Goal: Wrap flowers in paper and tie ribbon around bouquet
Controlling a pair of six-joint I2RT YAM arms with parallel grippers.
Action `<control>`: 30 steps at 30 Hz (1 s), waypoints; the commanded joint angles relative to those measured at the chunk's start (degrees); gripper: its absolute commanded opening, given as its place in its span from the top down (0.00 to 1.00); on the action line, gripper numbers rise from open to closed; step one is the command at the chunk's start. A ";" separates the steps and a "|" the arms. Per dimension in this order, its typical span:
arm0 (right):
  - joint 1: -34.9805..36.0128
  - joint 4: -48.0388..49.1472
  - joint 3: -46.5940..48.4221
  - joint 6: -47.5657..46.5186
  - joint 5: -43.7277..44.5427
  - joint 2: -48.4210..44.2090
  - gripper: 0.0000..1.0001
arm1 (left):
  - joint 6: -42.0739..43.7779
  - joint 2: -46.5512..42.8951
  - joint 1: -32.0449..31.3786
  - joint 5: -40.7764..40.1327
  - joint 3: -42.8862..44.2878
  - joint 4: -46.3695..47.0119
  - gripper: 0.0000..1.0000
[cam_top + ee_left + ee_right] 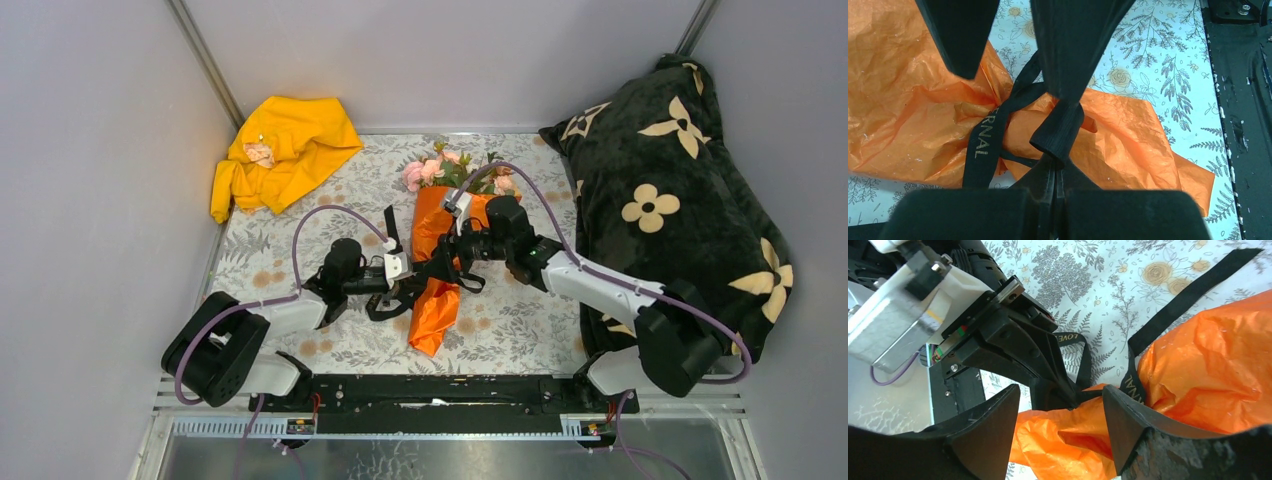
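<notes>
Pinching the ribbon (980,145), the left tool (1055,172) is closed on it, likely so it cannot slip off the orange paper (913,90). The right tool (1060,392) hangs open just above. The bouquet (432,215) lies on the counter (520,310), pink roses (425,170) pointing away.

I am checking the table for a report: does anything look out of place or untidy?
A crumpled yellow garment lies in the far left corner and a black flowered pillow fills the right side; neither serves the wrapping. The orange paper is heavily creased near the ribbon.
</notes>
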 commanded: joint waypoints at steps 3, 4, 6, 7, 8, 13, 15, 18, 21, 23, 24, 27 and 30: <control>0.78 8.37 0.35 3.27 -6.87 3.50 0.38 | -0.61 0.42 -0.37 -0.49 1.19 3.33 1.00; 1.02 9.21 -0.14 3.60 -7.78 3.70 0.39 | -0.60 0.44 -0.37 -0.61 1.20 3.28 1.00; 1.62 9.77 -1.04 3.79 -7.88 3.97 0.38 | -0.64 0.32 -0.37 -0.63 1.35 3.26 1.00; 1.88 9.70 -1.21 3.80 -7.88 4.22 0.38 | -0.70 0.35 -0.37 -0.52 1.46 3.24 1.00; 2.05 9.62 -1.26 4.03 -7.98 4.66 0.38 | -0.84 0.35 -0.37 -0.43 1.47 3.24 1.00; 2.73 6.67 0.03 4.24 -7.22 7.41 0.64 | -1.05 0.45 -0.37 -0.47 1.53 3.19 1.00; 2.68 4.55 0.51 3.48 -6.27 7.20 0.78 | -1.38 0.25 -0.37 -0.49 1.64 2.96 1.00; 2.66 1.10 1.78 3.61 -3.29 6.32 1.00 | -1.13 0.09 -0.37 -0.33 2.05 2.06 1.00; 2.63 -1.38 2.49 3.31 1.05 5.04 1.00 | 1.95 -1.07 -0.26 -0.88 3.73 -3.74 0.77; 2.56 -1.01 1.75 3.42 3.44 3.91 1.00 | 7.88 -2.86 1.05 -1.03 6.86 -13.28 0.39; 2.51 -0.88 1.37 3.58 4.28 3.60 1.00 | 11.98 -3.53 2.57 0.29 9.50 -19.58 0.35; 2.42 -0.88 1.02 3.84 5.25 3.57 1.00 | 28.90 -2.36 9.56 5.32 18.89 -41.68 0.27; 2.40 -0.50 1.05 4.05 5.08 4.21 1.00 | 53.39 2.51 15.28 1.80 27.23 -61.66 0.25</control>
